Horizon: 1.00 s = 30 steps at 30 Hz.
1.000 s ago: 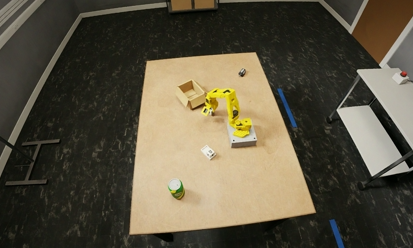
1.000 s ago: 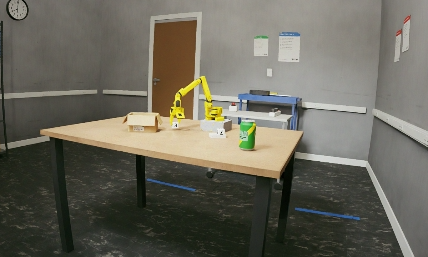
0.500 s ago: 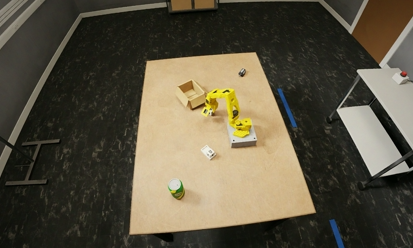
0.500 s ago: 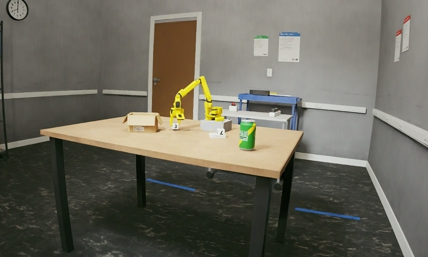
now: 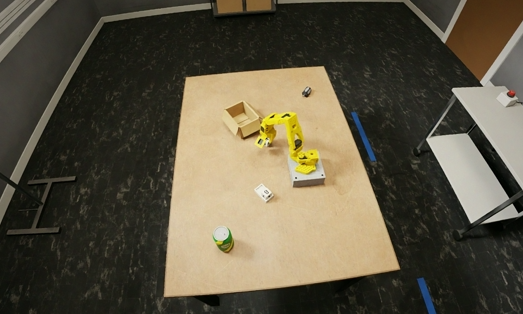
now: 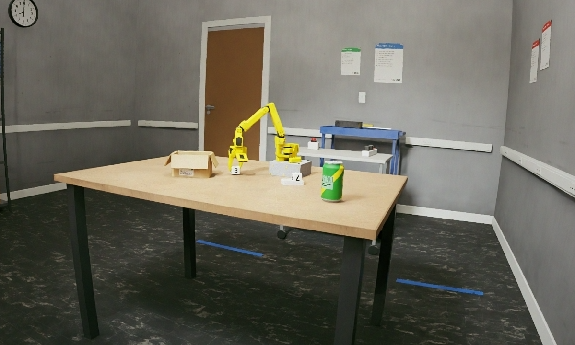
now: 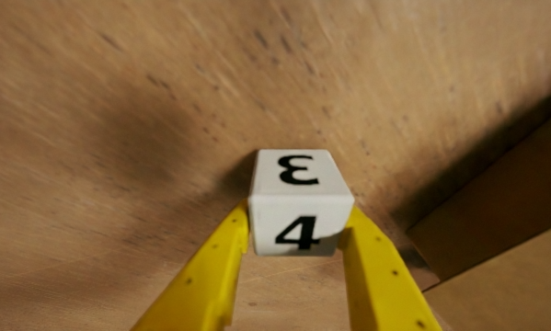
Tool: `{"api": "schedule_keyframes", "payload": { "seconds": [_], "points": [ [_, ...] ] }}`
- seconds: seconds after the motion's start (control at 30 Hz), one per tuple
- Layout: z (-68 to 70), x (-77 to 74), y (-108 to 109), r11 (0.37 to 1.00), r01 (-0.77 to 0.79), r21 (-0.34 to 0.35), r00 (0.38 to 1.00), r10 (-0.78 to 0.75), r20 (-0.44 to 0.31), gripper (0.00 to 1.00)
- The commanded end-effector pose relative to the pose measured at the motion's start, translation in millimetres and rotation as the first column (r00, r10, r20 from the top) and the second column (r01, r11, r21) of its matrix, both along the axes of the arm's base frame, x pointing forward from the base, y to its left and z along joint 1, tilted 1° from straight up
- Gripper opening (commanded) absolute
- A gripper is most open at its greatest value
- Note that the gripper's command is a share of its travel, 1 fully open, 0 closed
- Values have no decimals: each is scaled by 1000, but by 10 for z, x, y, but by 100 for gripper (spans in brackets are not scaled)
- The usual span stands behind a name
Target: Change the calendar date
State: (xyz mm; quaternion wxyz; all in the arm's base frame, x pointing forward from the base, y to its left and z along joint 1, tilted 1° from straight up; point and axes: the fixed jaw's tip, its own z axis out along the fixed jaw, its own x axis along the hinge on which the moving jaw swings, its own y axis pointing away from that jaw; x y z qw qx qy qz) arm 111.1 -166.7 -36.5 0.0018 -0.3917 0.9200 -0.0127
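Observation:
My gripper is shut on a white digit cube, down at the table or just above it, beside the cardboard box. In the wrist view the cube's near face shows an upright 4 and its far face an upside-down 3; the exterior camera sees the 3 upright. The white calendar tray stands apart from my gripper. The other cube is in its one end, with an 8 on top and an upside-down 7 towards the exterior camera. The calendar's front is not readable.
The open cardboard box stands close to the gripper. The grey base block is beside the tray. A green can stands beyond the tray. A small dark-and-grey object lies at the far end.

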Motion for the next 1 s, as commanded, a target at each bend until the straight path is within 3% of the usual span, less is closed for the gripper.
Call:
{"api": "schedule_keyframes", "payload": {
  "seconds": [0.0, 0.27, 0.6, 0.97],
  "points": [
    [-61, -45, 39, 1000, 3, 23, 1000, -3, -14, 0],
    [-64, -45, 39, 1000, 3, 23, 1000, -3, -14, 1],
    [-64, -45, 39, 1000, 3, 23, 1000, -3, -14, 18],
    [-64, -45, 39, 1000, 3, 23, 1000, -3, -14, 20]
  ]
}}
